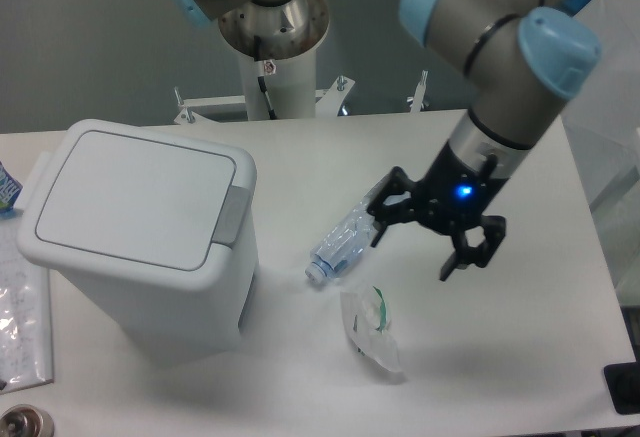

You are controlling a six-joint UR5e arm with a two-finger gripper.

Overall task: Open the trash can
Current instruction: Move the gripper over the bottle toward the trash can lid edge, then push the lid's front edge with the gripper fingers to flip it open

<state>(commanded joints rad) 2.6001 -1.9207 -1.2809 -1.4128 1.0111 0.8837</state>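
The trash can (140, 227) is a big white boxy bin at the left of the table, its flat lid down and the grey latch button (232, 216) on its right side. My gripper (418, 245) hangs open above the table's middle, well right of the bin, over the far end of a plastic bottle. Nothing is between its fingers.
A clear plastic bottle (350, 233) lies diagonally between bin and gripper. A crumpled clear wrapper (372, 331) lies below it. A plastic bag with paper (22, 307) sits at the left edge. The arm's base column (270, 47) stands behind the table.
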